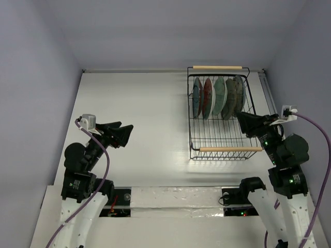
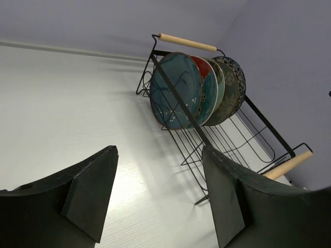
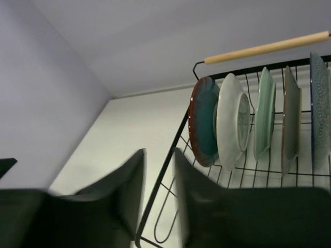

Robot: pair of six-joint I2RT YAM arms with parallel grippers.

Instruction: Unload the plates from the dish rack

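Note:
The black wire dish rack (image 1: 231,149) with two wooden handles stands right of centre. Five plates stand on edge in its far half: dark teal (image 1: 197,97), red (image 1: 208,97), pale green (image 1: 219,96), grey (image 1: 230,98) and blue floral (image 1: 239,93). My left gripper (image 1: 124,135) is open and empty over bare table left of the rack; its view shows the rack (image 2: 227,139) and the teal plate (image 2: 176,90) ahead. My right gripper (image 1: 241,119) hovers over the rack's right side near the blue floral plate. Its jaws (image 3: 159,155) are narrowly apart and hold nothing. The plates (image 3: 232,121) stand just beyond them.
The white table (image 1: 139,113) is enclosed by pale purple walls on the left, far and right sides. A taped strip (image 1: 176,199) runs along the near edge between the arm bases. A purple cable (image 1: 315,129) loops off the right wrist.

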